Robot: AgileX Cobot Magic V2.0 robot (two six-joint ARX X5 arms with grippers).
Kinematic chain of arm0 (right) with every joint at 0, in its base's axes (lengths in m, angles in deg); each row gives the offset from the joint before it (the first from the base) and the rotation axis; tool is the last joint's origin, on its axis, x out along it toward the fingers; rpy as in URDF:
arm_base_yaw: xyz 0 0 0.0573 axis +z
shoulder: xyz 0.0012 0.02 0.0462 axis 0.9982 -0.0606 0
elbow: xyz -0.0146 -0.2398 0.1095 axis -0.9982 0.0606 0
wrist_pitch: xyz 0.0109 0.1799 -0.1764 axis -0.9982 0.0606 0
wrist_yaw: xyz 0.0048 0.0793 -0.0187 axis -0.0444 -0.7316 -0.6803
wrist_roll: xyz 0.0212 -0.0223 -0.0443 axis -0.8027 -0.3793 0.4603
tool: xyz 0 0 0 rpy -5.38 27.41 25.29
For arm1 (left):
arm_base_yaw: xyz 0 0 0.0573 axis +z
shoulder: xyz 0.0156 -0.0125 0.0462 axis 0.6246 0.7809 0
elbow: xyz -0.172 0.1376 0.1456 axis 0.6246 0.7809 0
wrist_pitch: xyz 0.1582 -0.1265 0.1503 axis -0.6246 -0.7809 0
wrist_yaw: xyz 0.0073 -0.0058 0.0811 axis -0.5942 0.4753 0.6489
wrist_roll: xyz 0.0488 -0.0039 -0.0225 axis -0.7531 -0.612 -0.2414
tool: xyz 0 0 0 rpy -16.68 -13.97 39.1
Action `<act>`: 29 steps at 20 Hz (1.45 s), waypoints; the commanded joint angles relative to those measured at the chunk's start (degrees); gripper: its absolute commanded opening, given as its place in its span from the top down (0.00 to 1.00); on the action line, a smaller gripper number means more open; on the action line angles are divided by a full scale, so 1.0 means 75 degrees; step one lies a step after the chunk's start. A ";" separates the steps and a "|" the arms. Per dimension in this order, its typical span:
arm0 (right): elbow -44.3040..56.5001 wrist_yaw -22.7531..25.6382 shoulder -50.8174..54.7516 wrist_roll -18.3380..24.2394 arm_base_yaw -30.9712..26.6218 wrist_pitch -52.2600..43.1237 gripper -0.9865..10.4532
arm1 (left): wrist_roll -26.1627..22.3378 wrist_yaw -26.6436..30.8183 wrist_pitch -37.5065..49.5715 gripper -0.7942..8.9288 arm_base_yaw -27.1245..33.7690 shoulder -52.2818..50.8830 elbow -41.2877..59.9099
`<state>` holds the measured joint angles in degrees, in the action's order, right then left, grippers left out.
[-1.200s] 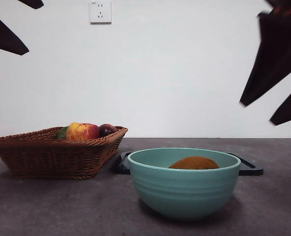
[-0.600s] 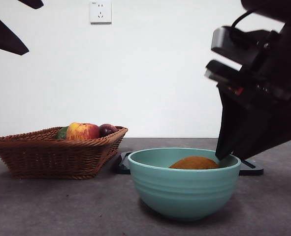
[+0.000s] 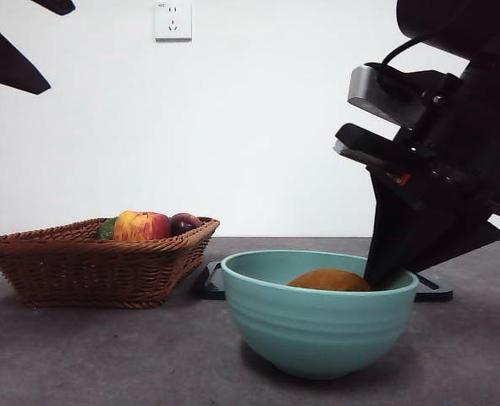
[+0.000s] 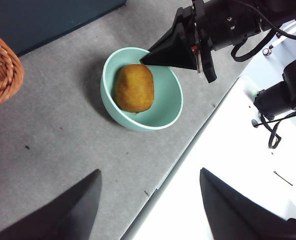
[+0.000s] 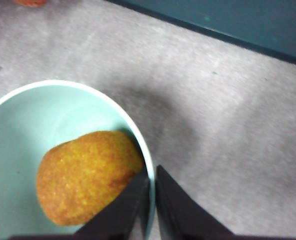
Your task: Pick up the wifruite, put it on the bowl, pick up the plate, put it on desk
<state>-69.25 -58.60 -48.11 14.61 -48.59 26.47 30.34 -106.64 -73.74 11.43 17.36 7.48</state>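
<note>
The fuzzy brown wifruite [image 3: 330, 280] lies inside the teal-green bowl [image 3: 317, 330], which stands on the dark grey desk [image 3: 106, 355]. My right gripper [image 3: 375, 277] reaches down to the bowl's right rim. In the right wrist view its jaws [image 5: 152, 172] are pinched on the rim of the bowl [image 5: 37, 115], one inside next to the wifruite [image 5: 85, 177] and one outside. My left gripper [image 4: 148, 210] is open and empty, high above the bowl [image 4: 168, 107] and the wifruite [image 4: 134, 87].
A brown wicker basket [image 3: 89, 262] stands at the left with a red-yellow apple [image 3: 142, 226] and a dark purple fruit [image 3: 184, 222]. A glossy black tray [image 3: 427, 292] lies behind the bowl. The left wrist view shows the table's edge [image 4: 188, 150] close beside the bowl.
My right arm has come down from the upper right to the bowl's right rim and closed on it. The bowl has shifted slightly. The left arm has not moved.
</note>
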 commanded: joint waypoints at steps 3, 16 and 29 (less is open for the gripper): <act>-0.0647 0.0012 -0.0032 -0.0073 0.0070 0.0131 0.91 | -0.0152 -0.0061 0.0064 0.60 -0.0023 0.0041 -0.0055; -0.3582 0.0006 -0.1853 0.1131 -0.1492 0.0731 0.91 | -0.0149 -0.0061 0.0047 0.60 -0.0023 0.0041 -0.0055; -0.4039 0.0006 -0.3940 0.1122 -0.2098 -0.0405 0.91 | -0.0152 -0.0061 0.0041 0.60 -0.0023 0.0041 -0.0055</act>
<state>-98.32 -58.54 -76.39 22.81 -64.59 24.02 30.34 -106.64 -73.74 11.43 17.36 7.48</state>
